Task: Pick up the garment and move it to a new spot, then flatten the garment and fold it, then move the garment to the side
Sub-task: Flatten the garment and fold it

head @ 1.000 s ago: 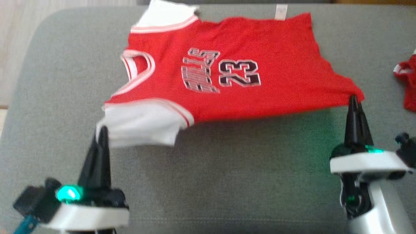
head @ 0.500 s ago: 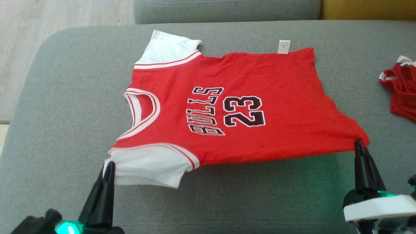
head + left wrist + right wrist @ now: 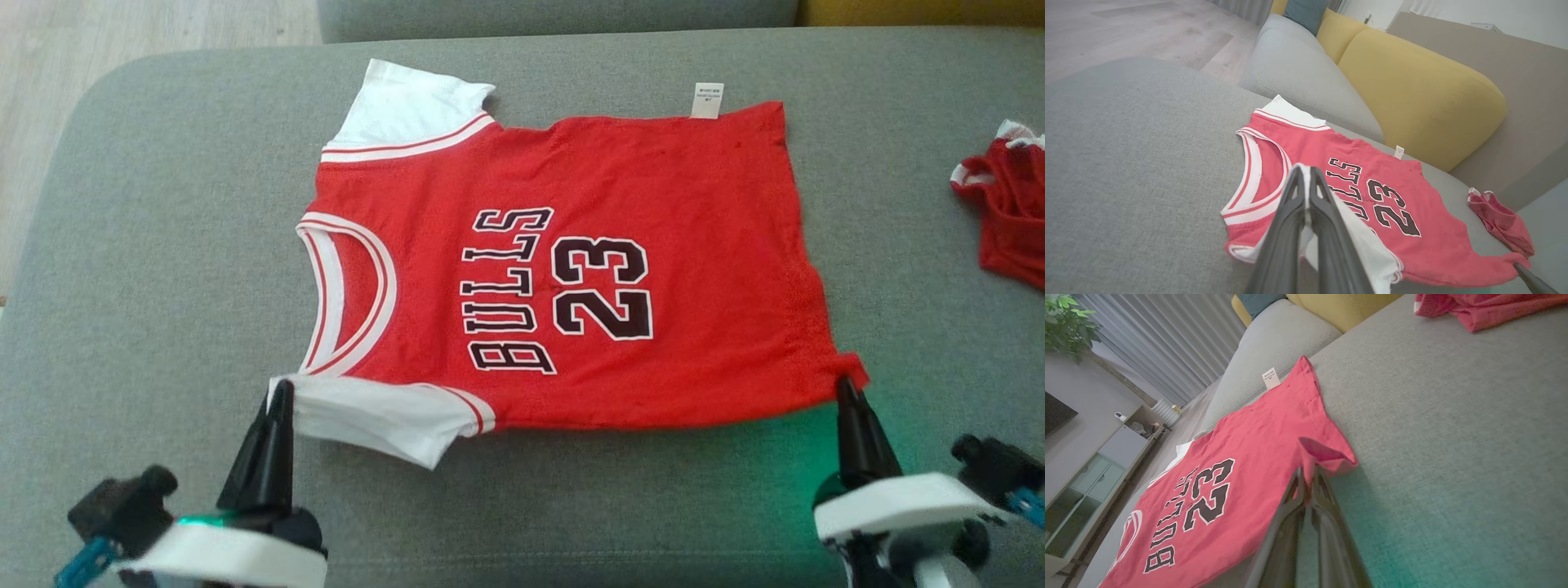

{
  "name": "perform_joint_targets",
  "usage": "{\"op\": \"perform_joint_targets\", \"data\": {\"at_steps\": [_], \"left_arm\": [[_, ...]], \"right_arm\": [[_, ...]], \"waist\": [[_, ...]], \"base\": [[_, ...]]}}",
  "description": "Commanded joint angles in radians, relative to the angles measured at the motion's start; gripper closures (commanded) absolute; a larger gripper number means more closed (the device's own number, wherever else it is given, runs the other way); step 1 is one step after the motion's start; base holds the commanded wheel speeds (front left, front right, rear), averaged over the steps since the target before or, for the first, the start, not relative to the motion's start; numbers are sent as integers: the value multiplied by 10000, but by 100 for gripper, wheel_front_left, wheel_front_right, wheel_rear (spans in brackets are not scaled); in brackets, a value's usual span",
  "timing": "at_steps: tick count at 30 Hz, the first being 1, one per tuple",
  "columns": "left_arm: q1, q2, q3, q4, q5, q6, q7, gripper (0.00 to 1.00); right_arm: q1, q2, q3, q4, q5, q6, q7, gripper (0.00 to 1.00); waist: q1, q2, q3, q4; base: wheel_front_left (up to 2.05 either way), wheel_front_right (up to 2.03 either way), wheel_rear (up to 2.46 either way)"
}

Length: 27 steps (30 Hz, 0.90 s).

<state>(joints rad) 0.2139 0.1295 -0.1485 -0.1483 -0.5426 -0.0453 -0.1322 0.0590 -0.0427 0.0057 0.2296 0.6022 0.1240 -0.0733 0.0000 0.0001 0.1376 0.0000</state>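
The garment (image 3: 653, 204) is a red jersey with white sleeves and "BULLS 23" printed on it, spread nearly flat on the grey cushion (image 3: 163, 245), neck to the left. My left gripper (image 3: 282, 390) is shut on the near white sleeve (image 3: 367, 412); the left wrist view shows white cloth pinched between its tips (image 3: 1304, 169). My right gripper (image 3: 845, 384) is shut on the near hem corner (image 3: 853, 371), which bunches at its tips (image 3: 1308, 469) in the right wrist view. A white label (image 3: 708, 100) sticks out at the far edge.
A second small red garment (image 3: 1008, 220) lies crumpled at the cushion's right edge. A grey backrest (image 3: 1298, 73) and a yellow cushion (image 3: 1412, 94) stand behind. Wooden floor (image 3: 122, 33) lies past the cushion's left edge.
The near edge of the jersey has come down onto the cushion and now lies flatter. Both grippers stay shut on their corners; the right one has drawn inward. The camera has shifted too.
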Motion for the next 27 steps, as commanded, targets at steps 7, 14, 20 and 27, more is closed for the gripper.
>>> {"op": "perform_joint_targets", "data": {"at_steps": [7, 14, 20, 27], "left_arm": [[-2060, 76, 399, 1471, -210, -210, -85, 100], [-3536, 168, 515, 2861, 51, -124, -467, 100], [-4128, 132, 418, 3715, 331, 9, -715, 100], [-4723, 127, 381, 4407, 521, 37, -944, 100]], "right_arm": [[-1558, -77, 615, 1151, 663, 67, -759, 100], [-2824, -76, 838, 2376, 805, 67, -1254, 100], [-3633, -76, 989, 3406, 887, 67, -1615, 100], [-4273, -76, 1331, 4099, 1026, 67, -1796, 100]], "waist": [[0, -1, 189, -30], [0, -1, 520, -121], [0, -1, 666, -176], [0, -1, 781, -209]], "base": [[0, 0, 0], [0, 0, 0], [0, 0, 0], [0, 0, 0]]}}
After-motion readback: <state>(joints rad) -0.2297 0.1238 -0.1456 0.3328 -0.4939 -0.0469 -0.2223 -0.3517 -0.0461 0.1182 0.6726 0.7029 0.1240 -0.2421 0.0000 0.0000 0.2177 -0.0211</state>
